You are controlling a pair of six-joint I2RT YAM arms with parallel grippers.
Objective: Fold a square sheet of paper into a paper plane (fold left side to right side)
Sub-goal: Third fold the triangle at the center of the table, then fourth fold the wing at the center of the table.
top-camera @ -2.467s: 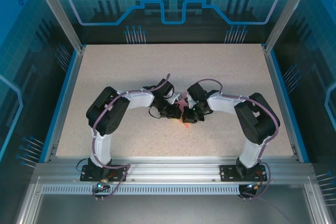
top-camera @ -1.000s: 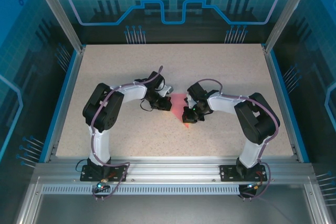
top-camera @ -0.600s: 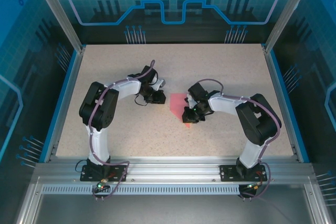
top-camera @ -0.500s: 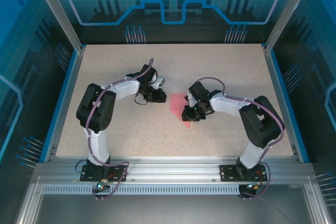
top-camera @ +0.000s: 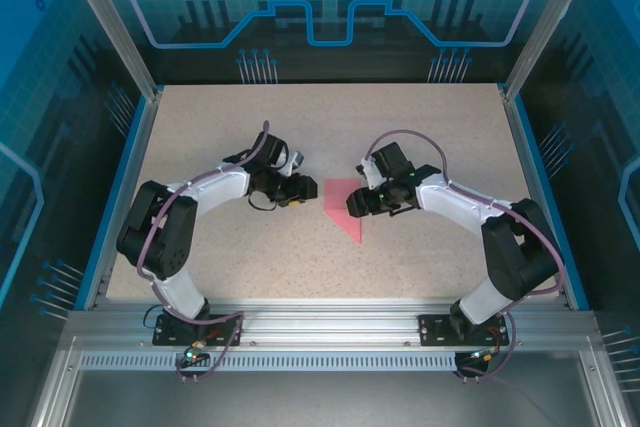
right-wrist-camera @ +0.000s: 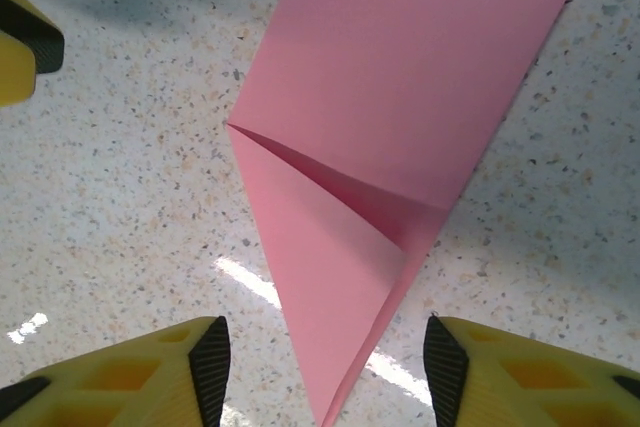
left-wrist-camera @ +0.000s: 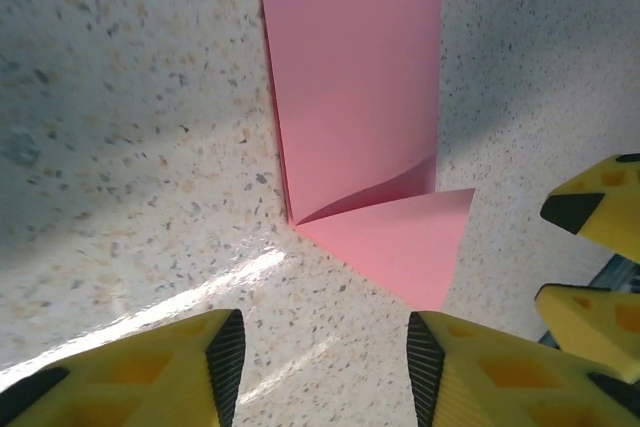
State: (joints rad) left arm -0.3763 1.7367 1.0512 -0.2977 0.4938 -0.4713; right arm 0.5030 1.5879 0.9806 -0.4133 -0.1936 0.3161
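Top external view: thin pink-red paper sheet (top-camera: 338,209) lies flat on the speckled beige surface (top-camera: 220,257) between the arms, already folded narrow with one slanted flap. Left pincer (left-wrist-camera: 325,347) and right pincer (right-wrist-camera: 327,359) both gape, holding nothing. Looks like the wing folds aren't done yet.

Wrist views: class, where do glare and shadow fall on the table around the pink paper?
Left wrist view: a bright glare streak crosses the table below-left of the paper, grey shadow to its right. Right wrist view: glare patches flank the paper's tip, shadow darkens the top left corner.
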